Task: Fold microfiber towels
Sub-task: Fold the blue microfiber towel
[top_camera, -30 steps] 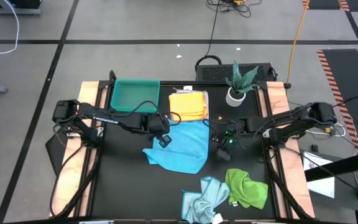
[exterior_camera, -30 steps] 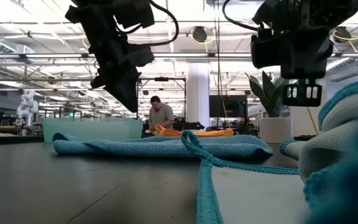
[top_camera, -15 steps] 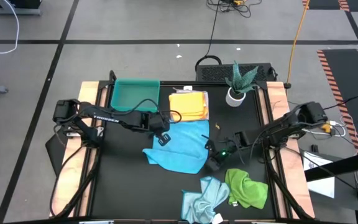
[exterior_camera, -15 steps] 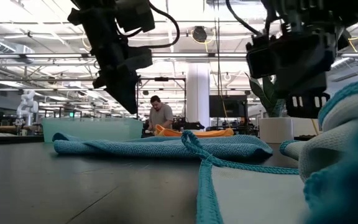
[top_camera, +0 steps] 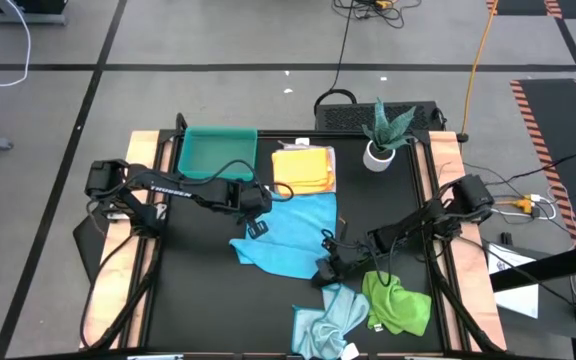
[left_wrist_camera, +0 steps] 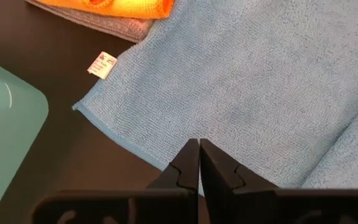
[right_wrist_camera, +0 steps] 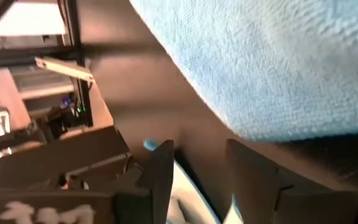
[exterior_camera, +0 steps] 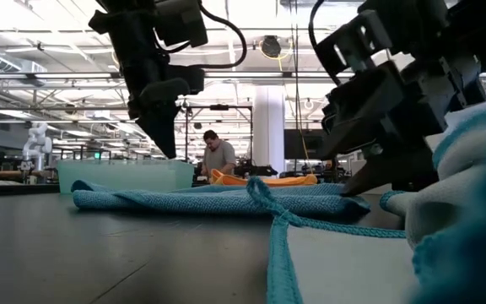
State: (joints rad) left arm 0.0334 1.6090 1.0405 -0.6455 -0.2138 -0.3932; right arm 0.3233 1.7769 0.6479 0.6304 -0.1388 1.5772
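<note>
1. Bright blue towel [top_camera: 293, 238] spread loosely at table centre, crumpled, long axis on a diagonal from its far right corner near the yellow towel down to its near left corner; white tag [left_wrist_camera: 101, 65] at the far edge, by the tray side.
2. Yellow-orange towel [top_camera: 303, 168] folded flat at the back of the table, just right of the teal tray [top_camera: 217, 154], touching the far edge of the bright blue towel; a grey layer peeks out under it in the left wrist view.
3. Green towel [top_camera: 398, 304] bunched at front right, no clear axis.
4. Pale blue towel [top_camera: 328, 318] crumpled at front centre, touching the green one on its left side.
5. Left gripper [top_camera: 258, 226] over the left edge of the bright blue towel, fingers [left_wrist_camera: 188, 168] pressed together, holding nothing, tips pointing down at the cloth.
6. Right gripper [top_camera: 325, 270] low at the near right edge of the bright blue towel, just behind the pale blue one; fingers [right_wrist_camera: 160, 171] parted, nothing between them, black table showing in the gap.
7. Potted plant [top_camera: 383, 135] at back right corner of the black table [top_camera: 198, 300].
8. Person [exterior_camera: 218, 156] seen far behind the table in the low view.
</note>
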